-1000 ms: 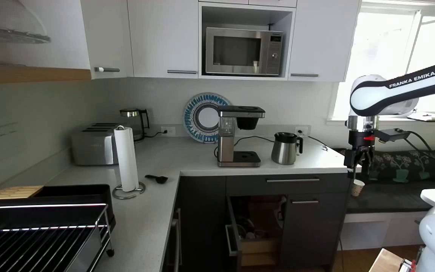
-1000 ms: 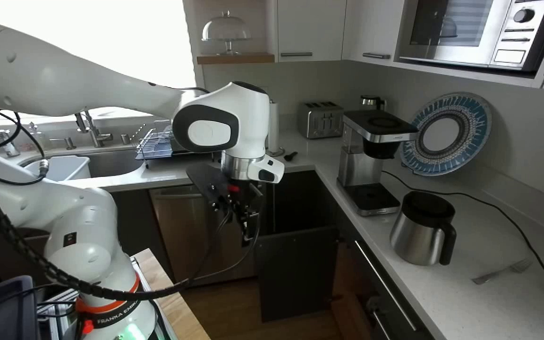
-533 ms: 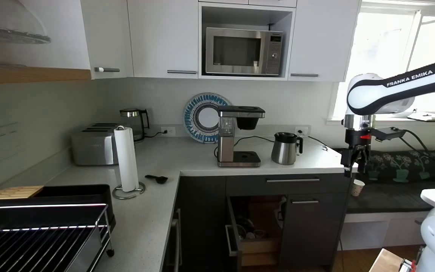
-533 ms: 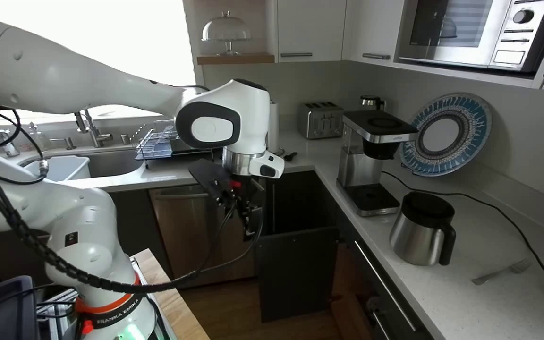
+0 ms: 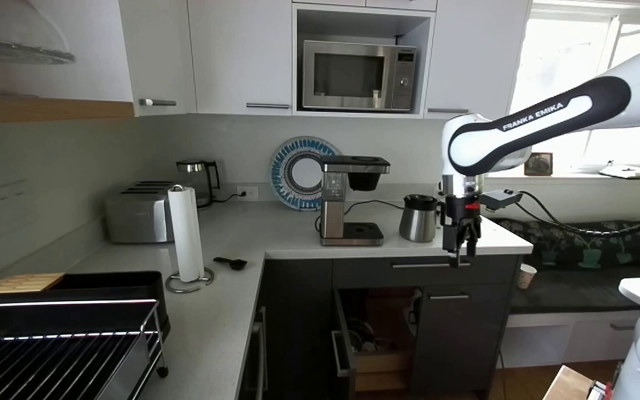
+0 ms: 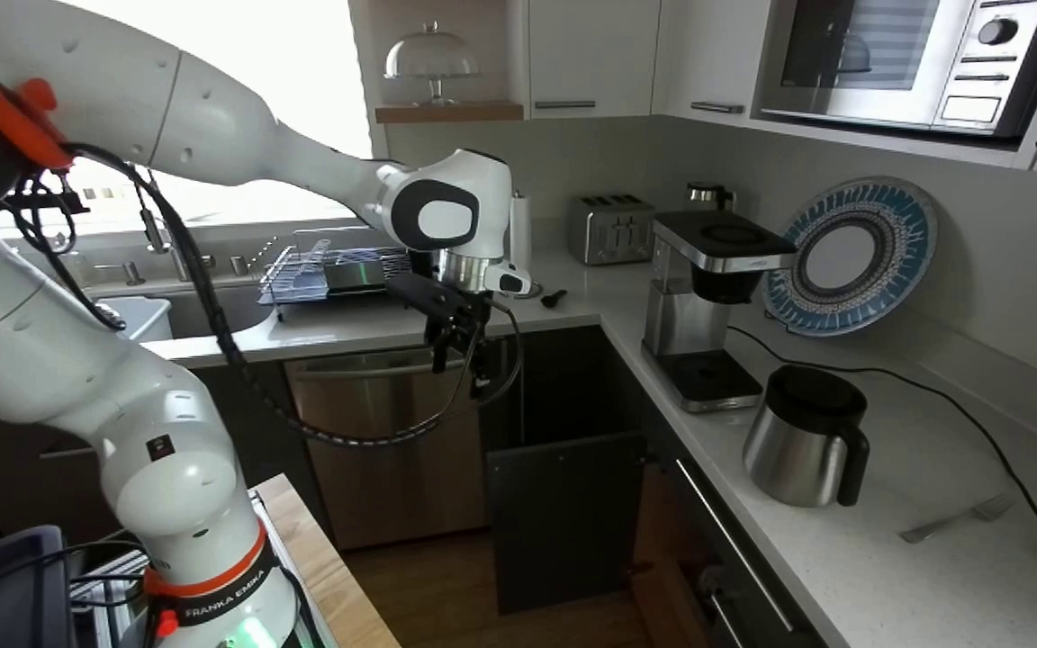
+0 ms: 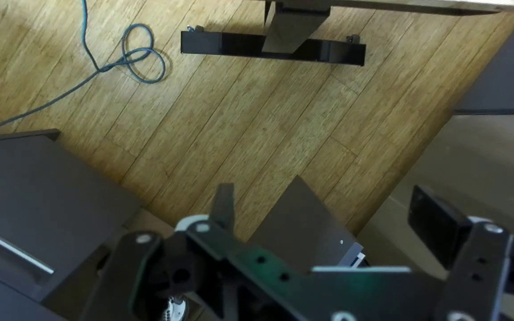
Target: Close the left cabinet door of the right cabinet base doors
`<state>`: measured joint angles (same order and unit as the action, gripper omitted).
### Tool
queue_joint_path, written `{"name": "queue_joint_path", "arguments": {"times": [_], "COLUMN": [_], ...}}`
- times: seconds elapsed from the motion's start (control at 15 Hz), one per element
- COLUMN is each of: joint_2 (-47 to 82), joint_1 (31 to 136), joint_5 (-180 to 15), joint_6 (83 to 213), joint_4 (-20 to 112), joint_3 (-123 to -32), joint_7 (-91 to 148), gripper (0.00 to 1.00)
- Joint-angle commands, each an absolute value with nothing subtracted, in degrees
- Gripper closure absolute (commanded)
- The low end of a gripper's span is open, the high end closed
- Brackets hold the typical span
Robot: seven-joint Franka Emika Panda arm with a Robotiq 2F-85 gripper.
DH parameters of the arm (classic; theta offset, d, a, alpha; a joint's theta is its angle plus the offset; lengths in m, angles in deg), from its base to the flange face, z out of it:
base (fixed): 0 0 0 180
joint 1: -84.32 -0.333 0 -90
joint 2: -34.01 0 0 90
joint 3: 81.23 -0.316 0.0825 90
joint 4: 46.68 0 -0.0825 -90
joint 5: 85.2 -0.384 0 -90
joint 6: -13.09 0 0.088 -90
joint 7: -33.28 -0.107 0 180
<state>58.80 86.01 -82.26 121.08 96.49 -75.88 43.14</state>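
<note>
Likely step: approach. Black gripper wide, empty, higher than open, flat charcoal left cabinet door. Next: push outer face toward dark two-door cabinet base.

coffee maker | steel carafe (near it) | plate | fork | toaster

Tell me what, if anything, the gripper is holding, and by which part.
Nothing is held. In the wrist view the gripper is open, its fingers apart; the left cabinet door stands lower, ungripped.
</note>
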Motion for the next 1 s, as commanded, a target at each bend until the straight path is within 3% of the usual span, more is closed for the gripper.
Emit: {"name": "queue_joint_path", "arguments": {"times": [0.0, 0.6, 0.93], "joint_2": [51.5, 28.74, 25.76], "joint_1": [83.58, 82.5, 81.73], "joint_5": [-80.69, -66.68, -66.3], "joint_6": [130.13, 168.23, 169.23], "joint_4": [95.55, 92.47, 91.35], "joint_3": [-80.59, -84.46, -83.74], "joint_7": [39.91, 41.53, 40.87], "gripper": [0.0, 0.0, 0.0]}}
